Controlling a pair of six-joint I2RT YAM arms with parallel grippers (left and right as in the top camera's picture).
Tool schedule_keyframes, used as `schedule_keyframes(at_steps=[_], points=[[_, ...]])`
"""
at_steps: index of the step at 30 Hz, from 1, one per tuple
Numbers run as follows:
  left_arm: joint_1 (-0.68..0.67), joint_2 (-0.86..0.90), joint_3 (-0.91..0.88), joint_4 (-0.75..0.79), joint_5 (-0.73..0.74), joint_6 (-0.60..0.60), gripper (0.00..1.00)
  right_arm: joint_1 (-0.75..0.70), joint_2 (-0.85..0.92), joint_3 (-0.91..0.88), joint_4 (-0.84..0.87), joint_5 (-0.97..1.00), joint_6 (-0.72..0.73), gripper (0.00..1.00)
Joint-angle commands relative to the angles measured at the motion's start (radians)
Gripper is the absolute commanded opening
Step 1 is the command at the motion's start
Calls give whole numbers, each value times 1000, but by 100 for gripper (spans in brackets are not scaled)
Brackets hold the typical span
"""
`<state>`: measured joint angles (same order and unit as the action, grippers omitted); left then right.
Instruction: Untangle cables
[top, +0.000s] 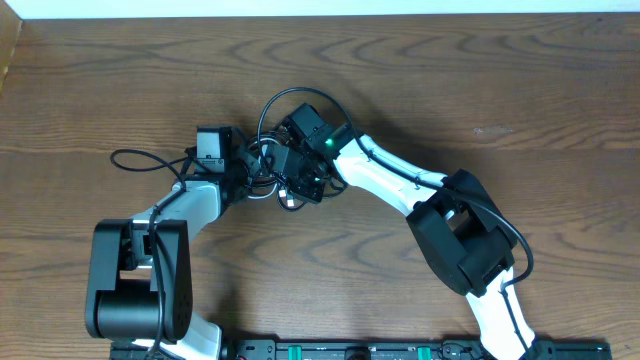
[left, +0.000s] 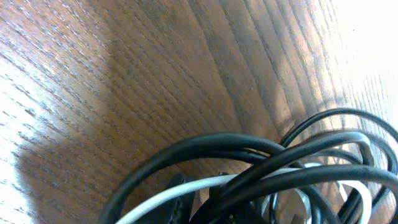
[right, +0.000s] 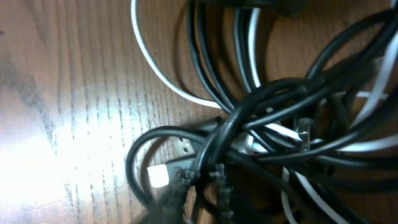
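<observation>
overhead: cables (top: 263, 163) between both arms | left jaws grasp them | right-wrist and overhead: white plug (right: 158, 177); right jaws unclear

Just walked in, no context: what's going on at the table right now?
Two robot arms are working on a knot of thin cables in the middle of the wooden table. The left gripper and right gripper meet over it, fingers down in the bundle. The black cables and a white cable are looped through each other, with nothing pulled free. Whether either set of fingers is clamped isn't visible.
</observation>
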<state>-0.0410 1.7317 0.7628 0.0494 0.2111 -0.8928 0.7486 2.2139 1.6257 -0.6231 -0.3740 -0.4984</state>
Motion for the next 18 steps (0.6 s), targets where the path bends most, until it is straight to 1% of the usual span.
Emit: schedule_keyframes(at_steps=[1, 5, 12, 18], points=[[1, 52, -45, -41, -35, 8, 17, 7, 11, -6, -4, -46, 63, 1], [1, 52, -45, -41, -35, 9, 17, -5, 2, -6, -6, -164, 74, 1], [1, 52, -45, -41, -35, 9, 17, -69, -45, -5, -16, -526, 75, 1], [1, 52, -45, -41, -35, 9, 17, -131, -51, -5, -53, -772, 75, 1]])
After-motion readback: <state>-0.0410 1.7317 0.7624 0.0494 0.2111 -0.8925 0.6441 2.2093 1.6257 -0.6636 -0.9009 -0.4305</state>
